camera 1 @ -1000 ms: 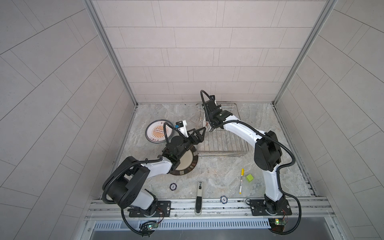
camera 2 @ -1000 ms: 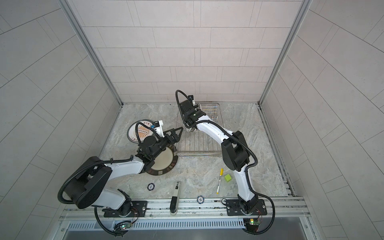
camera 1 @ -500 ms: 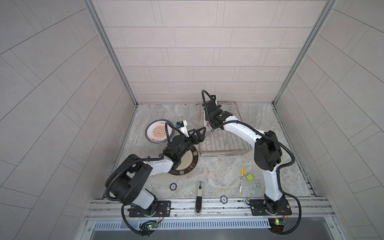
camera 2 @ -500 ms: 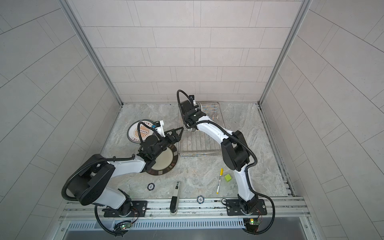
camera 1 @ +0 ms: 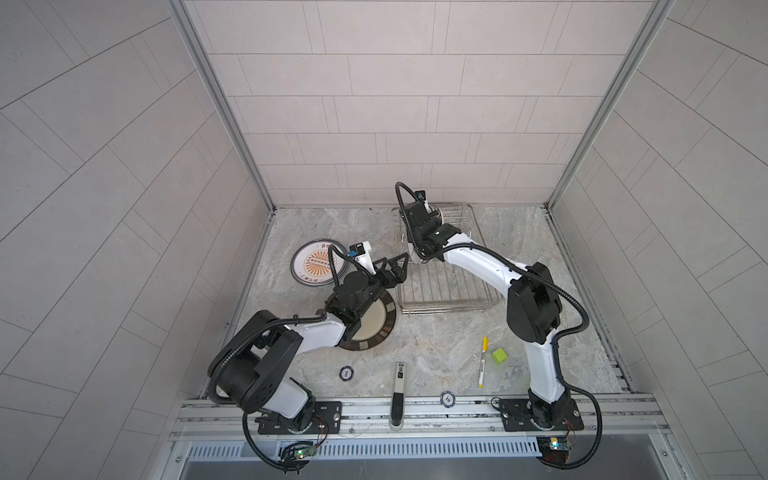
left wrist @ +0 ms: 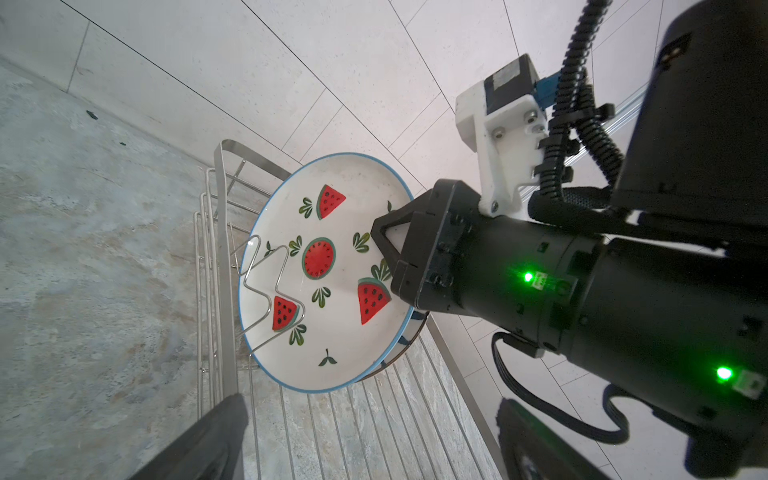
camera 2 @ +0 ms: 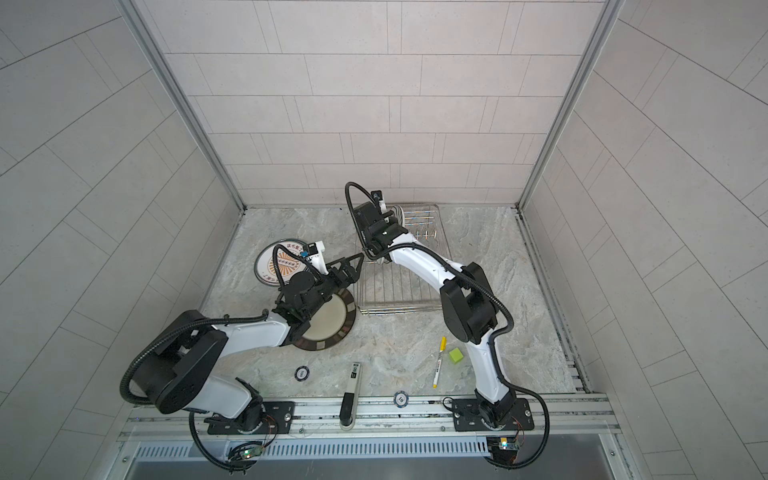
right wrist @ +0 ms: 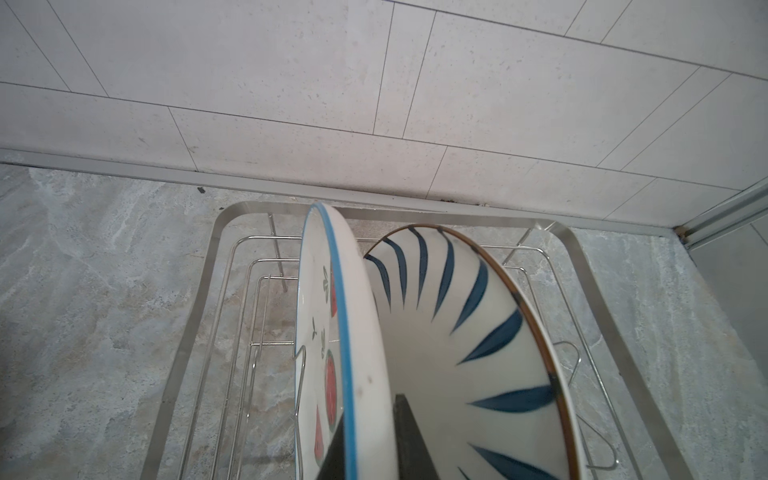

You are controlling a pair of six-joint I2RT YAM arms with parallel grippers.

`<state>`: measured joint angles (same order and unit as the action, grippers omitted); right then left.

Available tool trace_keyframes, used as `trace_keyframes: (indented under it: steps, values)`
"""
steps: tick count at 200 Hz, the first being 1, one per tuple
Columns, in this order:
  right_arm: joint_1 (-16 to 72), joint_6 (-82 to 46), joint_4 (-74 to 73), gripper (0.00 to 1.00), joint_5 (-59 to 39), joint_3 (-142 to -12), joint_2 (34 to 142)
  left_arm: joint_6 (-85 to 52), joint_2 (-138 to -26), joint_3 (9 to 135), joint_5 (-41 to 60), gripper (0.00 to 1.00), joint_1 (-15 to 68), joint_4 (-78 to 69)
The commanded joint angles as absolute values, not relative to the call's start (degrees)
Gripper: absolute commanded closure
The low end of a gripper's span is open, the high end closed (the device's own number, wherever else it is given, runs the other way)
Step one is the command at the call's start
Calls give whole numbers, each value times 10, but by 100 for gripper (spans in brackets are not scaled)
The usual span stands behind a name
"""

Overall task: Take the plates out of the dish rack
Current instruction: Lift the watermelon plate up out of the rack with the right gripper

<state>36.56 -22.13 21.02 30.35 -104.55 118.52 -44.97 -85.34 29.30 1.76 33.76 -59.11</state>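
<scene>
Right fingers (right wrist: 411, 449) clamp watermelon plate (left wrist: 332, 232) rim, navy-petal plate (right wrist: 457, 332) adjacent.

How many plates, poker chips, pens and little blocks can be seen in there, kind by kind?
Plates: 4 (sunburst plate, brown-rimmed plate, watermelon plate, navy-petal plate)
Poker chips: 2
Pens: 1
Green blocks: 1
Total: 8
</scene>
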Motion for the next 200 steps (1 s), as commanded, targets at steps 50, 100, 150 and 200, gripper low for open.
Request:
trace_keyframes:
  steps: [50,100,150,200]
  values:
    - [375,-184,193,90,359,-1068,1131,-441,-827,272,-1,0,332,-589]
    - [387,-156,142,89,362,-1025,1089,-450,-823,230,-12,0,331,-662]
    - [394,-147,126,90,370,-1006,1061,-455,-828,241,4,0,330,-648]
    - [400,-129,88,90,361,-981,1030,-454,-811,232,6,0,330,-639]
